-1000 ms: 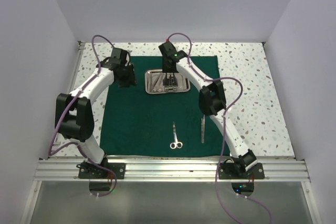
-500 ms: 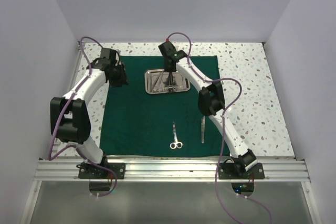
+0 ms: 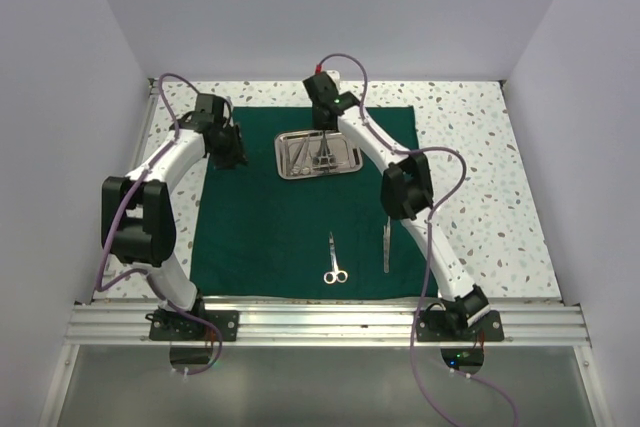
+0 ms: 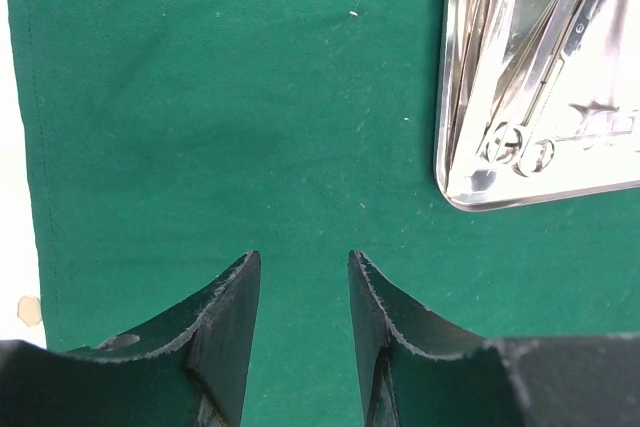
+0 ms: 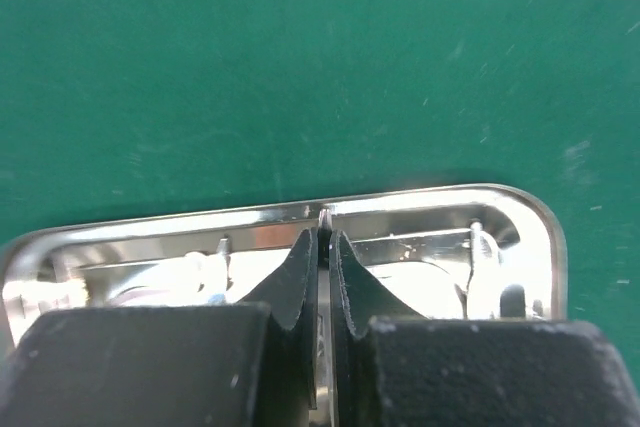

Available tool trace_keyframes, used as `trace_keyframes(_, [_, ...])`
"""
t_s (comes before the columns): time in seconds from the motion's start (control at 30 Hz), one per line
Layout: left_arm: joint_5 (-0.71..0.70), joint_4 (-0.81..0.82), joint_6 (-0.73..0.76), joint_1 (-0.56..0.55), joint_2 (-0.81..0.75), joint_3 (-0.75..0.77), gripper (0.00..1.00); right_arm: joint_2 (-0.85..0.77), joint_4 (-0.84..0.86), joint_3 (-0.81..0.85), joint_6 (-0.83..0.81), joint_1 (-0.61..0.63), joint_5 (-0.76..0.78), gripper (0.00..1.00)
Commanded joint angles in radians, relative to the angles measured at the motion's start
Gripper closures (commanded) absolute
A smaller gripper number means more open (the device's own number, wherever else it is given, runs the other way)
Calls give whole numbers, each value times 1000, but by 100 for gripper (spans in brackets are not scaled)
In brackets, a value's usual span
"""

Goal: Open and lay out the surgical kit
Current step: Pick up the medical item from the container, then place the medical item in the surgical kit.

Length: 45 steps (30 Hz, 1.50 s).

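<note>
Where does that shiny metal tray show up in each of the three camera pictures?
Top view: the tray lies upper centre, under the right end effector.
Left wrist view: the tray fills the upper right corner, partly cut off.
Right wrist view: the tray spans the lower half, behind the right end effector, which pinches a thin steel tool.
Shared landmark: the green cloth beneath it.

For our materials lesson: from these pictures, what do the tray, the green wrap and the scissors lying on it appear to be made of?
Tray: polished metal, likely steel; it mirrors its contents and glints. Green wrap: woven cloth, matte; soft creases, lint and a stitched hem show. Scissors: bright metal, probably steel, though too small to judge the finish.
</note>
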Motion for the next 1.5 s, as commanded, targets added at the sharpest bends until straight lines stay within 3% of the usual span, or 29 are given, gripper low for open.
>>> trace_keyframes(0.0, [21,36,24,4,-4,40,56,-179,77,2,-29,-13,33,100])
trace_keyframes(0.3, [17,39,22,5,-11,39,56,-396,7,-159,41,-10,48,100])
trace_keyframes(0.4, [20,46,12,5,-5,37,56,-510,19,-388,119,9,24,100])
trace_keyframes(0.53, [20,48,-4,4,34,60,56,-784,162,-875,230,42,10,100])
trace_keyframes(0.63, [23,33,-15,4,85,105,57,-868,174,-1059,285,94,6,100])
trace_keyframes(0.83, [28,22,-31,2,166,200,58,-978,178,-1274,414,243,-30,100])
trace_keyframes(1.13, [15,-10,-33,1,225,326,58,-974,232,-1440,488,331,-83,100])
trace_keyframes(1.33, [3,-9,-33,-18,226,353,57,-919,229,-1409,452,334,-128,100])
trace_keyframes(1.37, [3,-12,-33,-21,229,359,57,-917,224,-1402,446,334,-137,81])
trace_keyframes(1.47, [-9,-23,-35,-38,242,405,56,-938,211,-1371,420,334,-136,42])
